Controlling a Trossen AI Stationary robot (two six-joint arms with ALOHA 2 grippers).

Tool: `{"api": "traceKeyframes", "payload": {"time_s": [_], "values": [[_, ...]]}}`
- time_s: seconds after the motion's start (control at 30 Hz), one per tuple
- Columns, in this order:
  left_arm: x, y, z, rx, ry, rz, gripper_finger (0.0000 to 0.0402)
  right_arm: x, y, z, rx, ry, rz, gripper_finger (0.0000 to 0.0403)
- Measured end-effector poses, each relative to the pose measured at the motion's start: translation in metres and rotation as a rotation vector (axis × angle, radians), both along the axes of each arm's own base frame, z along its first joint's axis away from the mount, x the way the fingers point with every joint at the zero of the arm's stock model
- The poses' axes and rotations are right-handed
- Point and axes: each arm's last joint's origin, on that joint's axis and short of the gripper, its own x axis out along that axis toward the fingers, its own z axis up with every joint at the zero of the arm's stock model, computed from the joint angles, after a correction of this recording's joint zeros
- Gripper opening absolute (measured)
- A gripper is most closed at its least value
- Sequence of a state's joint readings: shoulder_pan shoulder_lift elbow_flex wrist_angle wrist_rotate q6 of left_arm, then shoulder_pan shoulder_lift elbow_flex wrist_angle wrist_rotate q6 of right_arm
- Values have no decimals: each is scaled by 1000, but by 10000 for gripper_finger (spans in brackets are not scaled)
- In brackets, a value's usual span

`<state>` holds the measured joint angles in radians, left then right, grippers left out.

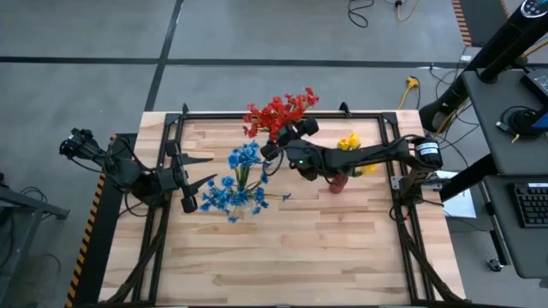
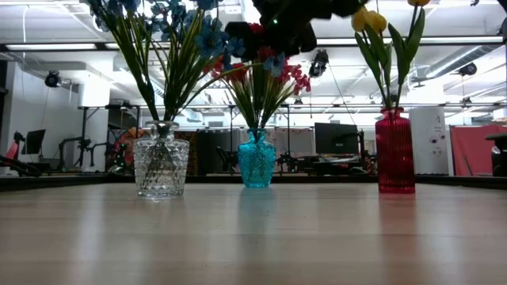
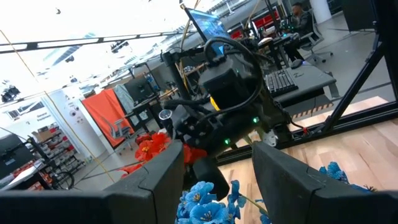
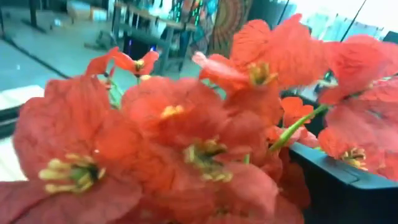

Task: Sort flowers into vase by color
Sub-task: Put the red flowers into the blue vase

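Three bunches of flowers stand by their stalks in vases. The blue flowers are in a clear glass vase, the red flowers in a teal vase, and the yellow flowers in a red vase. My right gripper stands open among the red heads, level, high above the table; flowers hide one of its fingers in its wrist view. My left gripper waits open at the table's left, just left of the blue bunch, with nothing between its fingers. My right gripper has red flower heads crowding against its one visible finger. I cannot tell whether the finger touches them. The heads stand upright on their stalks above the teal vase.
The three vases stand in a row across the middle of the wooden table. A black frame edges the tabletop. The near half of the table is bare wood. Cables and a desk lie off the table's right.
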<state>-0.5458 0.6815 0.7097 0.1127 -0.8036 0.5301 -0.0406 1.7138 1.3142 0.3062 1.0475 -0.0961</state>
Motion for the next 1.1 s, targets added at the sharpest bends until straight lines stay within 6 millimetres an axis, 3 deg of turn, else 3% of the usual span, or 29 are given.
{"api": "traceKeyframes", "payload": {"time_s": [0.4,1.1], "values": [[0,0,0,2,2,0,172,-3,1,31,141,165,14,360],[0,0,0,-6,2,0,172,-14,4,72,271,293,141,362]]}}
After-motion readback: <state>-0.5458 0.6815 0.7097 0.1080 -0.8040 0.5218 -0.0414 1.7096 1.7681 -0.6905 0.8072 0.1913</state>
